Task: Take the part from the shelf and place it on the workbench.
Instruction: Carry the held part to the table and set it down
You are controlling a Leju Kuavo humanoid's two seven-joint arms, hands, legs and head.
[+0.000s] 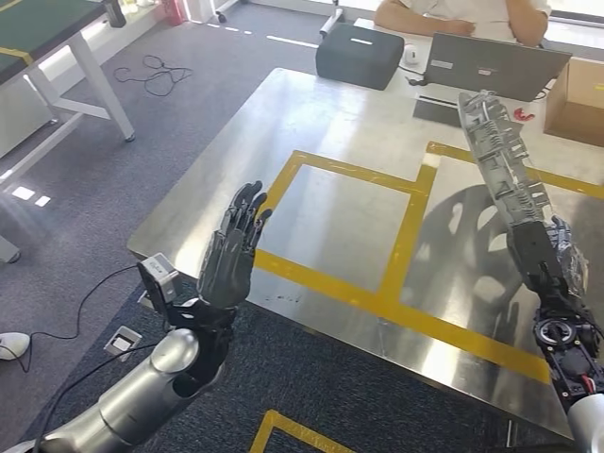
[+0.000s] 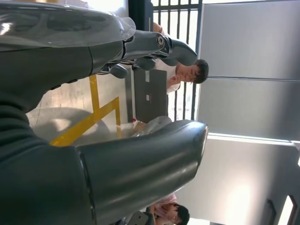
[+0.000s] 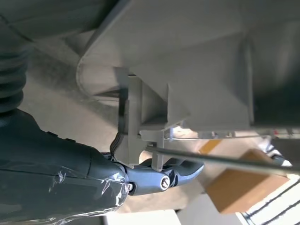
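Observation:
The part [image 1: 503,160] is a round grey spoked plastic moulding. My right hand [image 1: 541,260] grips its lower edge and holds it tilted above the right side of the steel workbench [image 1: 335,142]. Close up in the right wrist view, the part [image 3: 183,84] spans the picture and dark fingers [image 3: 159,176] curl under its ribs. My left hand [image 1: 231,250] is raised at the workbench's near left edge, fingers straight and apart, holding nothing. The left wrist view shows its thick thumb [image 2: 141,164] and fingers [image 2: 159,47] spread.
Yellow tape lines [image 1: 399,255] mark rectangles on the workbench. At the far side are a dark case [image 1: 360,54], a laptop [image 1: 492,66] with a seated person [image 1: 456,14] behind it, and a cardboard box [image 1: 578,99]. A green-topped table [image 1: 50,38] and cables [image 1: 153,74] lie left.

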